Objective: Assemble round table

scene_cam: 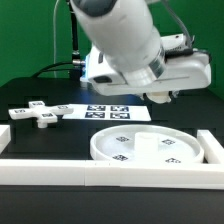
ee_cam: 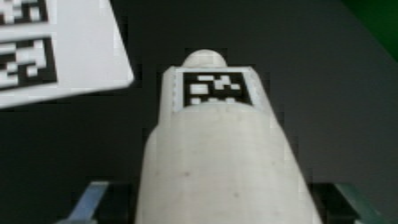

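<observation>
In the exterior view the arm (scene_cam: 125, 40) leans in from above, its bulky wrist hanging over the marker board (scene_cam: 120, 110) — the fingertips peek out below it. The foot (scene_cam: 38, 113) lies flat at the exterior view's left, well apart from the disc (scene_cam: 140, 150), which rests rim-up just behind the front bar (scene_cam: 100, 176). In the wrist view the gripper (ee_cam: 217, 205) is clamped on the leg (ee_cam: 217, 130) — a finger (ee_cam: 98, 203) at each side. The leg's tagged end points away over the dark table (ee_cam: 329, 60), near the board's corner.
</observation>
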